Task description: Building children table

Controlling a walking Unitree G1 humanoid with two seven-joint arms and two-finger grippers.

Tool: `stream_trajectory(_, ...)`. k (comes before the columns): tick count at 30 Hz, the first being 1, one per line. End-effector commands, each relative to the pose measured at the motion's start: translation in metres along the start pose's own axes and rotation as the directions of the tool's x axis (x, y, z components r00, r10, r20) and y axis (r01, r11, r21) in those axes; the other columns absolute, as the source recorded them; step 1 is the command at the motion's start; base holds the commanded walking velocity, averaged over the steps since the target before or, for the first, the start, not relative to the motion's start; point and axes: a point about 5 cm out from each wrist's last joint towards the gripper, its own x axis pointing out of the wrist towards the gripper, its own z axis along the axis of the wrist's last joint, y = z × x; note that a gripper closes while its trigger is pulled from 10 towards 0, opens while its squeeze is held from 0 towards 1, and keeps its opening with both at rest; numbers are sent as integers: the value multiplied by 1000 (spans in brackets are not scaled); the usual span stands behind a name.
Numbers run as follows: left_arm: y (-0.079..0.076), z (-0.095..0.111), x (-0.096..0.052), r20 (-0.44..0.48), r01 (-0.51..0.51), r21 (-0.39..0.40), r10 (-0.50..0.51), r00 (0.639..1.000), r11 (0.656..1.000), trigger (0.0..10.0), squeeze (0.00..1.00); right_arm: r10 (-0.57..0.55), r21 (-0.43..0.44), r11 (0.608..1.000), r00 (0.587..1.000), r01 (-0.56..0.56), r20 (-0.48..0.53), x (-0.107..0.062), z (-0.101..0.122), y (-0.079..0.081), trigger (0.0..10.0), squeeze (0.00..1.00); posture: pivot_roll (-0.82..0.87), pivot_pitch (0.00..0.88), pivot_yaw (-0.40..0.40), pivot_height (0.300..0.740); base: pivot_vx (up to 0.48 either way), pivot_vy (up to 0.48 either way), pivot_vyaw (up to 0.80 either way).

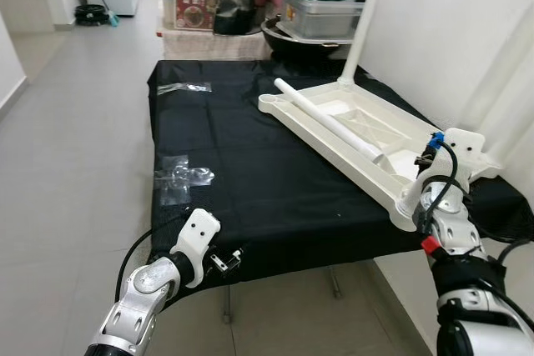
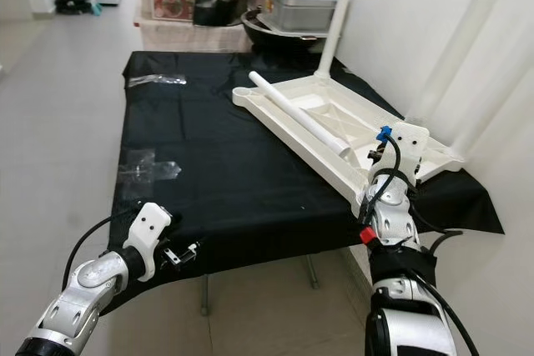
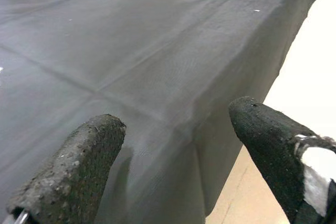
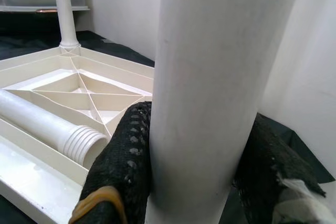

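Note:
A white plastic children's table top (image 1: 367, 135) lies upside down on a table under a black cloth (image 1: 242, 156). One white leg (image 1: 360, 27) stands upright in its far corner. A loose leg (image 1: 329, 121) lies across the ribbed underside, threaded end (image 4: 79, 140) toward me. My right gripper (image 4: 194, 145) is shut on another white leg (image 2: 455, 56), holding it upright at the top's near left corner. My left gripper (image 3: 173, 129) is open at the cloth's front left edge (image 1: 221, 260), holding nothing.
Strips of clear tape lie on the cloth's left side. Pots, a grey lidded container (image 1: 321, 6) and boxes are stacked beyond the far end. A white wall (image 1: 467, 14) runs close along the right. Tiled floor (image 1: 75, 164) lies to the left.

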Motion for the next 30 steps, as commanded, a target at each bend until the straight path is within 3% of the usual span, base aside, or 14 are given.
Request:
stream_trajectory(1,-1,-1,0,-11,5,4,-5,1000,1000,10000,0,50,-16,999,996,-51,-69,-3,-20,5,10000,969,19,0,-119,740,0,0,0)
stream_trajectory(8,-2,-1,1,-10,5,3,-5,1000,1000,10000,0,255,80,963,967,-256,17,-8,-5,26,10000,925,15,0,-118,740,0,0,0)
stream_trajectory(9,-2,-1,1,-10,6,2,-6,1000,1000,10000,0,396,109,910,916,-400,62,-15,2,39,10000,0,15,0,-118,740,0,0,0)
stream_trajectory(10,-2,-1,1,-10,6,2,-6,1000,1000,10000,0,396,109,910,916,-400,62,-15,2,39,10000,0,15,0,-118,740,0,0,0)
stream_trajectory(11,-2,-1,1,-11,7,3,-7,1000,1000,10000,0,582,107,798,804,-593,120,-28,11,55,10000,0,13,0,-113,740,0,0,0)
stream_trajectory(12,-2,-1,1,-11,7,3,-7,1000,1000,10000,0,582,107,798,804,-593,120,-28,11,55,10000,0,13,0,-113,740,0,0,0)
stream_trajectory(13,-2,-1,2,-11,8,4,-8,1000,1000,10000,0,736,54,658,656,-751,165,-45,17,66,10000,0,17,0,-115,740,0,0,0)
stream_trajectory(15,-2,-1,2,-11,8,4,-8,1000,1000,10000,0,736,54,658,656,-751,165,-45,17,66,10000,0,17,0,-115,740,0,0,0)
stream_trajectory(16,-1,-1,2,-10,8,6,-8,1000,1000,10000,0,823,11,546,539,-838,183,-57,20,72,10000,0,19,0,-117,740,0,0,0)
stream_trajectory(17,-1,-1,2,-10,8,6,-8,1000,1000,10000,0,823,11,546,539,-838,183,-57,20,72,10000,0,19,0,-117,740,0,0,0)
stream_trajectory(18,0,0,2,-9,7,7,-6,1000,1000,10000,0,884,-19,441,431,-897,179,-67,21,77,10000,0,23,0,-119,740,0,0,0)
stream_trajectory(19,0,0,2,-9,7,7,-6,1000,1000,10000,0,884,-19,441,431,-897,179,-67,21,77,10000,0,23,0,-119,740,0,0,0)
stream_trajectory(21,0,0,2,-9,5,9,-4,1000,1000,10000,0,946,-65,303,291,-951,144,-77,19,81,10000,0,24,0,-119,740,0,0,0)
stream_trajectory(30,0,-1,1,-12,2,13,-2,1000,1000,10000,0,943,-101,330,323,-939,79,-69,8,87,10000,0,35,0,-124,740,0,0,0)
